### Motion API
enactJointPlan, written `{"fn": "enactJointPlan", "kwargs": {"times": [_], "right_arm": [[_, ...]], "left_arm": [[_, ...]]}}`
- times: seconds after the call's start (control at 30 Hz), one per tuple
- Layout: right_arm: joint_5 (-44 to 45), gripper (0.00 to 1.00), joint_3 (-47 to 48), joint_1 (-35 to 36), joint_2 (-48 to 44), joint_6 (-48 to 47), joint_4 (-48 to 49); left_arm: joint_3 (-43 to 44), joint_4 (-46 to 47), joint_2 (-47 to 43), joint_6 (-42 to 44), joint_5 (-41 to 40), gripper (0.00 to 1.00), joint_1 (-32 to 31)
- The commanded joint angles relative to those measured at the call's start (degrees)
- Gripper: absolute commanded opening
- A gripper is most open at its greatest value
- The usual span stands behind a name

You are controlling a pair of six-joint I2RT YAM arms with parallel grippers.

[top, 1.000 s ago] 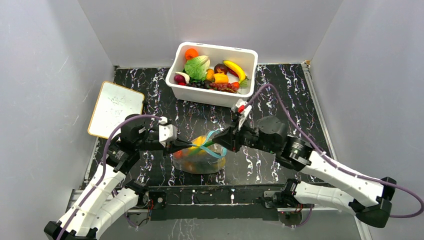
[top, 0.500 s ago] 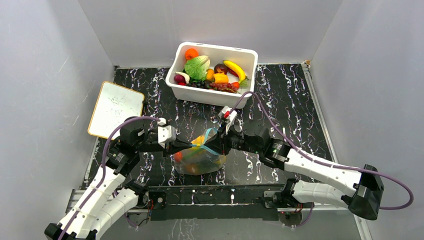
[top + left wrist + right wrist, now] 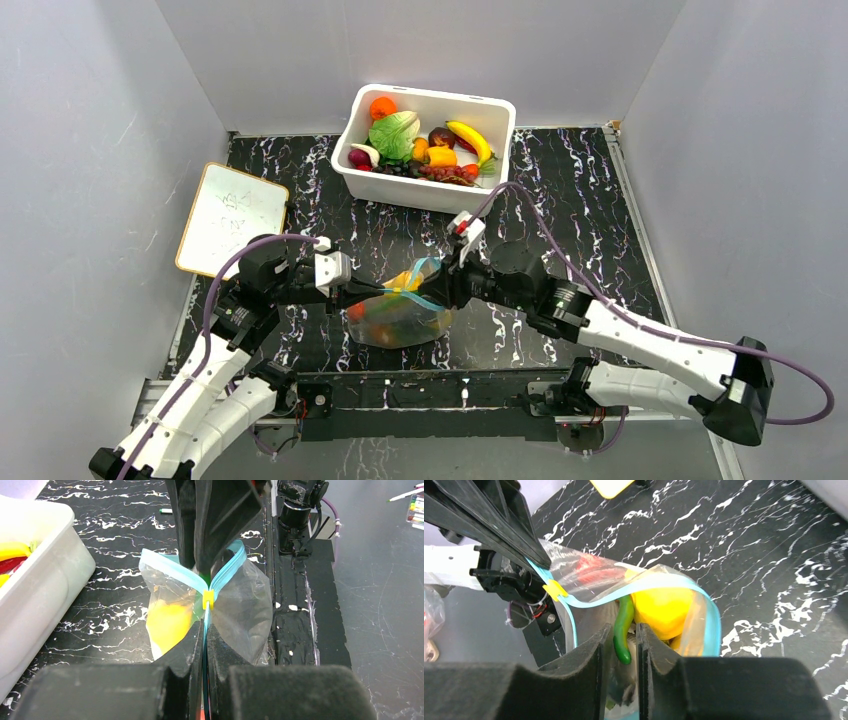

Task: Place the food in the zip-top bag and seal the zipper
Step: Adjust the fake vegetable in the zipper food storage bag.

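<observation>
The clear zip-top bag [image 3: 400, 318] hangs over the black marbled table between my grippers, with red and yellow food inside. My left gripper [image 3: 372, 292] is shut on the bag's teal zipper strip [image 3: 227, 570] just behind its yellow slider [image 3: 208, 599]. My right gripper [image 3: 428, 290] is at the open mouth, opening around the green stem [image 3: 624, 630] of a yellow fruit [image 3: 664, 605] that sits partly inside the bag. In the right wrist view the strip [image 3: 659, 585] loops open around the fruit. A red piece [image 3: 591, 567] shows through the plastic.
A white tub [image 3: 400, 186] full of toy fruit and vegetables stands at the back centre; its wall shows in the left wrist view [image 3: 45, 580]. A small whiteboard [image 3: 232, 217] lies at the left edge. Grey walls enclose the table.
My right gripper has moved down at the bag mouth. The bag has stayed in about the same place. My left gripper has kept its hold.
</observation>
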Motion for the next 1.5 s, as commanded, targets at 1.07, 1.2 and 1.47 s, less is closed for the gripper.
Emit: {"fn": "enactJointPlan", "kwargs": {"times": [1.07,1.2,1.47], "right_arm": [[8.62,0.26,12.60,0.09,-4.57,-6.02,-15.94],[1.71,0.35,14.80,0.10,-6.03,-15.74,-14.59],[-9.63,0.50,18.62,0.08,-0.64,-30.94,-11.29]], "left_arm": [[2.45,1.05,-0.56,0.82,1.77,0.00,0.05],[1.74,2.46,-1.04,-0.13,1.98,0.00,0.03],[1.77,3.08,-0.95,-1.88,1.78,0.00,0.03]]}}
